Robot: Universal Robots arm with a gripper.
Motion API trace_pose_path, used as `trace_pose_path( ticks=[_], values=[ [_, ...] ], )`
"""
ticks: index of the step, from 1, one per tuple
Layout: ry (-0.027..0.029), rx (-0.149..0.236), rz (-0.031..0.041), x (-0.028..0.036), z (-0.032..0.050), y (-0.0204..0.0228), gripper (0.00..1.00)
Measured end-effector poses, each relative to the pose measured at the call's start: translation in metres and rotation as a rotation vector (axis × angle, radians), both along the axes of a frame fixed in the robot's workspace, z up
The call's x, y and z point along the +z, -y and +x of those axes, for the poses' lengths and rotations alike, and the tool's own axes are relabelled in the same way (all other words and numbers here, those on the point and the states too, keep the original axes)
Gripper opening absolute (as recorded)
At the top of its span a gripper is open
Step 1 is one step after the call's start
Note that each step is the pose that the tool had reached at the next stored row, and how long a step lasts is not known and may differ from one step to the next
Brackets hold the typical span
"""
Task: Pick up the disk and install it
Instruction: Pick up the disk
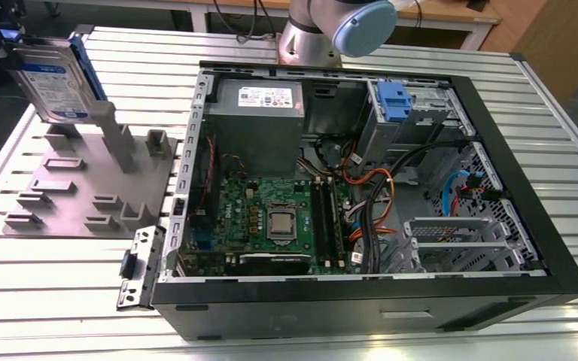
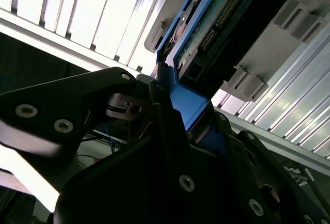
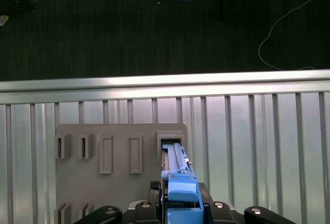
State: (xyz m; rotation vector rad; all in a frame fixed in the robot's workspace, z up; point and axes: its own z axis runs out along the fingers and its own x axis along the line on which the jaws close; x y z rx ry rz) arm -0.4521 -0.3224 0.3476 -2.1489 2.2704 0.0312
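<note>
Gripping the disk (image 1: 56,81) upright, claw (image 2: 185,102) closed on it

Table (image 1: 58,293): silver metal top made of long parallel ribs with dark grooves between them.
Fixture plate (image 1: 68,197): grey, lies flat on the table toward the exterior view's left; carries raised blocks, posts and rectangular slots.
Computer case (image 1: 390,304): black, open side upward, lies on the table just beside the plate.
</note>
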Motion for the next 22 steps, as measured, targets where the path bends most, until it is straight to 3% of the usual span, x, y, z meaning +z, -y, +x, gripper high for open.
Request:
trace_pose_path(
  ticks=[5, 22],
  values=[
    [0.0000, 0.000, 0.0000, 0.0053, 0.0000, 0.0000, 0.36],
    [0.0000, 0.000, 0.0000, 0.0072, 0.0000, 0.0000, 0.36]
  ],
)
